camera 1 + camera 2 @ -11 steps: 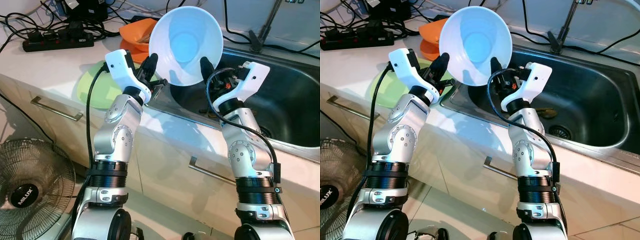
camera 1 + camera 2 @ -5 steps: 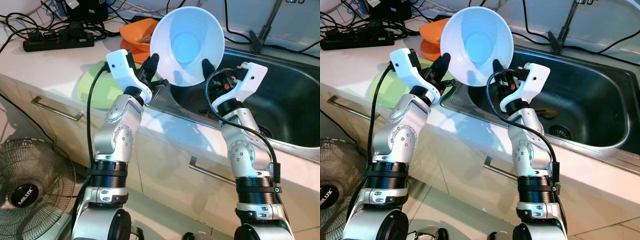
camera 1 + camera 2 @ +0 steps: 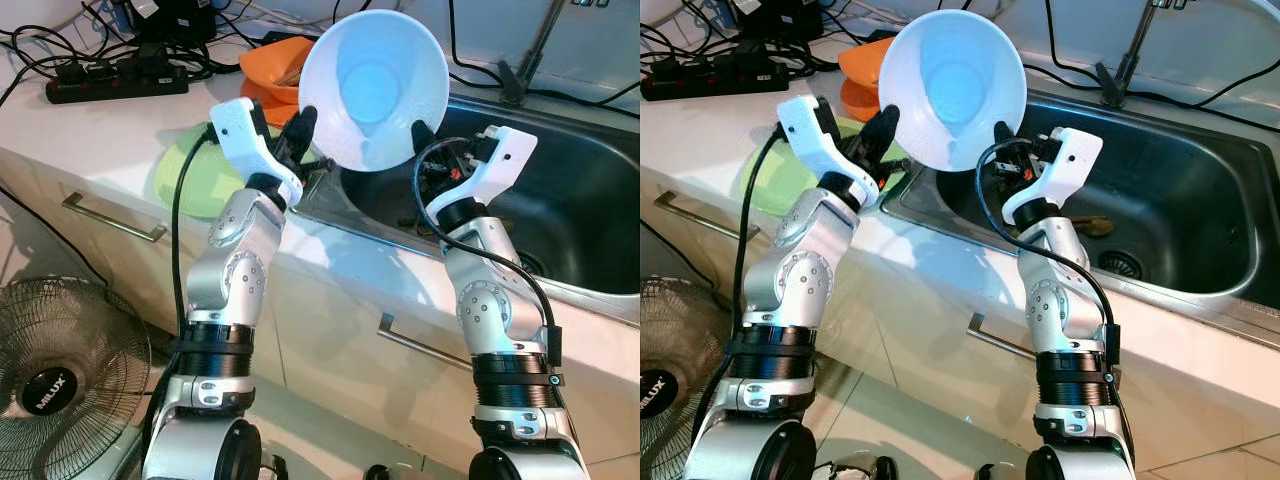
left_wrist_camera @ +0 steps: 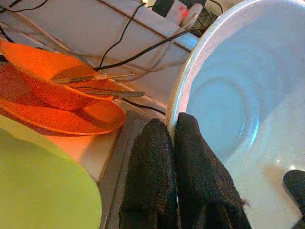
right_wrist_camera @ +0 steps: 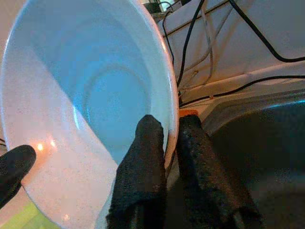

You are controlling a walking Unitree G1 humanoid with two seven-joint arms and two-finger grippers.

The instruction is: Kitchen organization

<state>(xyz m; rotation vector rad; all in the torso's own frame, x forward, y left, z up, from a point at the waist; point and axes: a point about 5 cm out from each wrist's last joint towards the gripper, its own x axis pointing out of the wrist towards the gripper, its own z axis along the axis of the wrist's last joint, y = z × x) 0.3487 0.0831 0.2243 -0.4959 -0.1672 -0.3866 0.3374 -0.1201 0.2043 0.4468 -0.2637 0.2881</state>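
Note:
A large white bowl [image 3: 372,85] is held up in the air over the sink's left edge, tilted so its inside faces me. My left gripper [image 3: 303,122] is shut on the bowl's left rim, and its fingers [image 4: 159,157] pinch the rim [image 4: 172,110] from both sides. My right gripper [image 3: 418,134] is shut on the right rim, where the fingers [image 5: 147,148] straddle the edge of the bowl [image 5: 90,95]. Behind the bowl sit orange dishes [image 3: 270,68] with utensils [image 4: 102,83] in them.
A green plate [image 3: 190,175] lies on the white counter by my left arm. The steel sink [image 3: 570,200] opens on the right, its tap [image 3: 530,50] behind. A black power strip [image 3: 115,82] and cables lie at the back left. A fan [image 3: 60,370] stands on the floor.
The bowl has barely moved between my two grippers. Everything else stays put.

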